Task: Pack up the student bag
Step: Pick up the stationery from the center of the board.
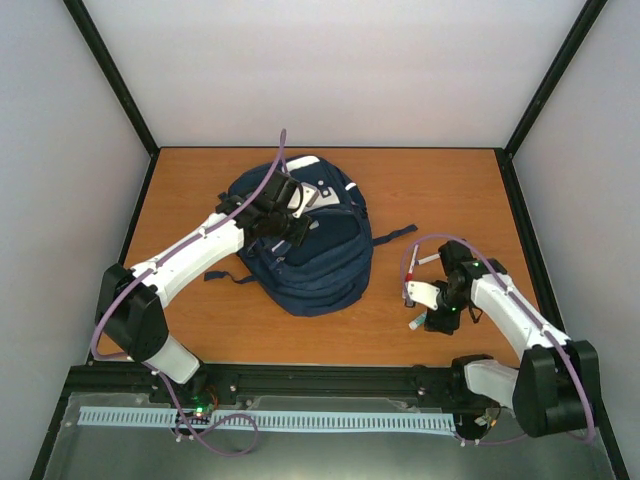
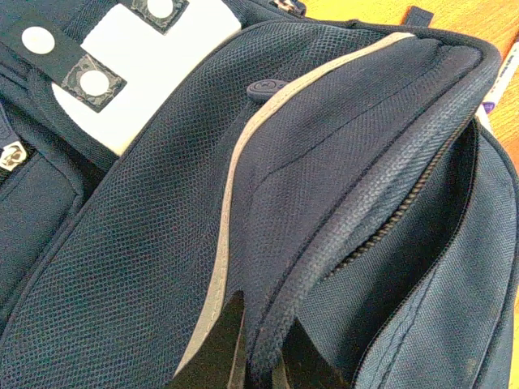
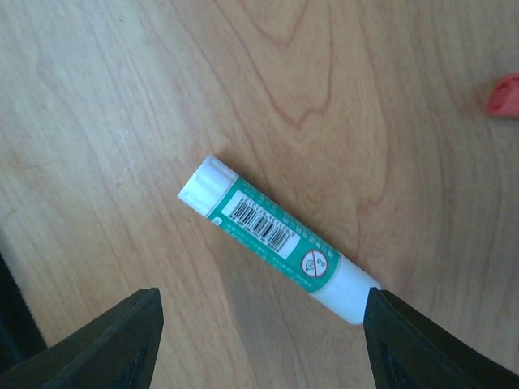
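Observation:
The student bag [image 1: 320, 255] lies in the middle of the table, navy with a white patch [image 2: 162, 57] and a pale stripe. My left gripper [image 2: 263, 356] is shut on the fabric rim of the bag's unzipped pocket [image 2: 381, 186], holding it up, so the dark inside shows. A green-and-white glue stick [image 3: 272, 235] lies flat on the wood to the right of the bag. My right gripper [image 3: 261, 304] hovers open just above it. The stick's near end lies close to the right fingertip [image 3: 381, 304], and nothing is between the fingers.
A small red object [image 3: 504, 93] lies on the wood near the glue stick, by the right gripper [image 1: 420, 310]. A white pen-like item [image 2: 496, 85] shows just past the bag's edge. A loose bag strap [image 1: 395, 235] trails to the right. Black frame posts and pale walls enclose the table [image 1: 450, 190].

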{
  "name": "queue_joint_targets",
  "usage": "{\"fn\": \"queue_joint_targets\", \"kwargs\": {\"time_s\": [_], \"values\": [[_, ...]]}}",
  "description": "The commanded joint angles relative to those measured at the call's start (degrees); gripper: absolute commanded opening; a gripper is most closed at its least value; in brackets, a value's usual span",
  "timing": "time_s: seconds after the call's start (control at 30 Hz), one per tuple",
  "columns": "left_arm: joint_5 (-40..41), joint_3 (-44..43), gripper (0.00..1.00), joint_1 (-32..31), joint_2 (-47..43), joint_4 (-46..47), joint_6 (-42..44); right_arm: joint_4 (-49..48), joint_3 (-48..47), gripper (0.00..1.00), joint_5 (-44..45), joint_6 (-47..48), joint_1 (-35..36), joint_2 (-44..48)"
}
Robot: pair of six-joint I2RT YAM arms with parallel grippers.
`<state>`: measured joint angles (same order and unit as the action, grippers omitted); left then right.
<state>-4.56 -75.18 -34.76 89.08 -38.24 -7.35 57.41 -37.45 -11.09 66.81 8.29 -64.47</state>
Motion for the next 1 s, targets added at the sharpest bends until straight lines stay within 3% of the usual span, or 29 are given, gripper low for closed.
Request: {"fn": "queue_joint_targets", "kwargs": {"time_s": [0.0, 0.23, 0.57, 0.97], "values": [[-2.55, -1.43, 0.01, 0.22, -1.12, 4.58, -0.05, -5.54, 1.86, 0.69, 3.42, -1.9, 2.06, -3.08], [-2.72, -1.26, 0.01, 0.22, -2.01, 4.5, -0.38, -10.18, 2.21, 0.61, 6.82, -5.29, 3.71, -9.45], [-3.34, -1.29, 0.01, 0.23, -1.86, 4.4, -0.64, -12.25, 1.85, 0.52, 7.26, -8.43, 4.46, -11.44], [-3.06, -1.51, 0.01, 0.22, -1.4, 4.12, -0.98, -13.17, 2.04, 0.27, 6.69, -10.89, 4.48, -12.98]]}}
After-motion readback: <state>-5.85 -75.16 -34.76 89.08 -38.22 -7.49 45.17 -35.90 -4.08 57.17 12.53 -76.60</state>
